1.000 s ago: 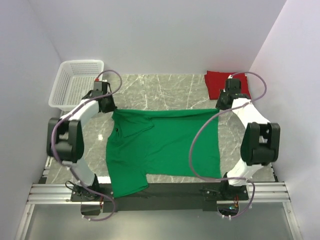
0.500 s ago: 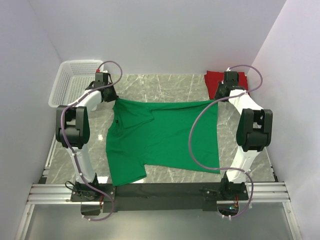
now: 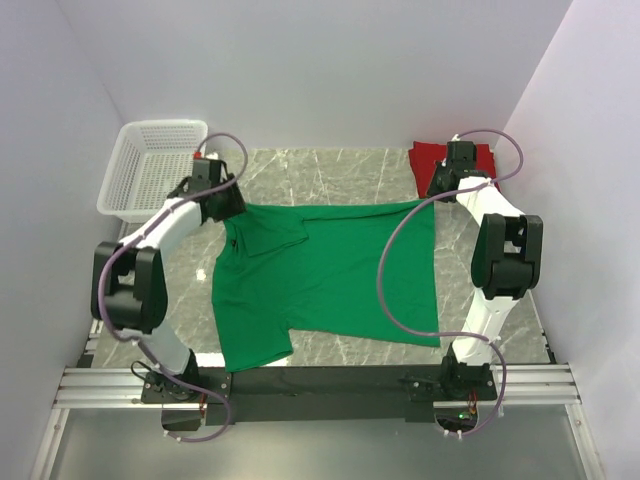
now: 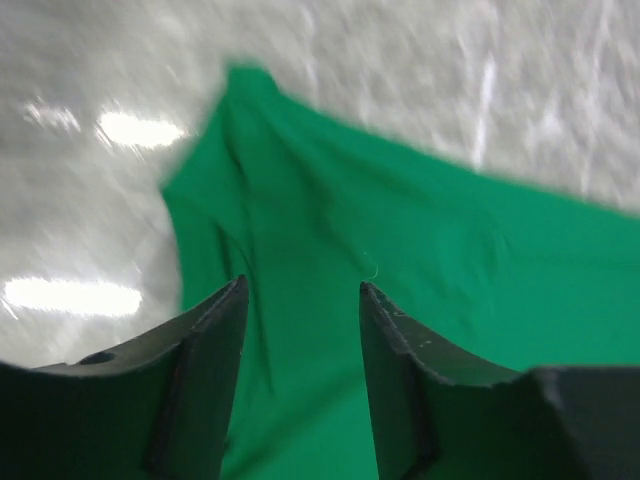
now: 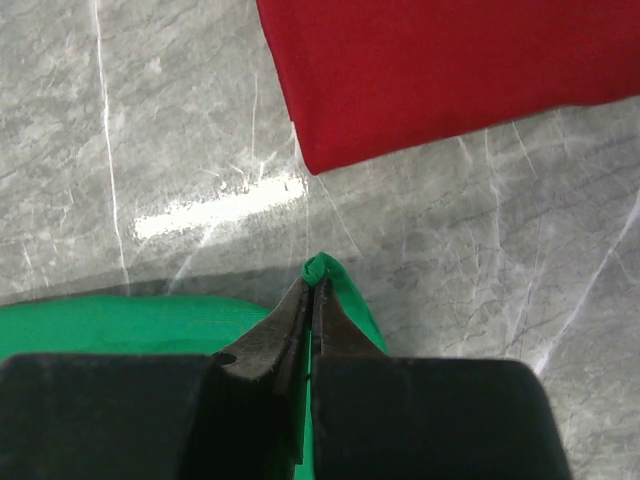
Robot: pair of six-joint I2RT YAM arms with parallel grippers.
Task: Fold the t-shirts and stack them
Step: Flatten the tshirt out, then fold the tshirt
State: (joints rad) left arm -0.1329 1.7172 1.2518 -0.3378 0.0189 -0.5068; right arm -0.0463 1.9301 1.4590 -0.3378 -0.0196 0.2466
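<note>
Top view: green t-shirt [image 3: 330,280] is spread flat on table [image 3: 350,170] centre; red t-shirt [image 3: 428,158] is seen folded at far-R corner.
Left wrist: left gripper [image 4: 300,290] is held w/ fingers parted above green cloth, nothing clamped.
Right wrist: right gripper [image 5: 312,285] is pinched tight on green t-shirt's corner.
</note>
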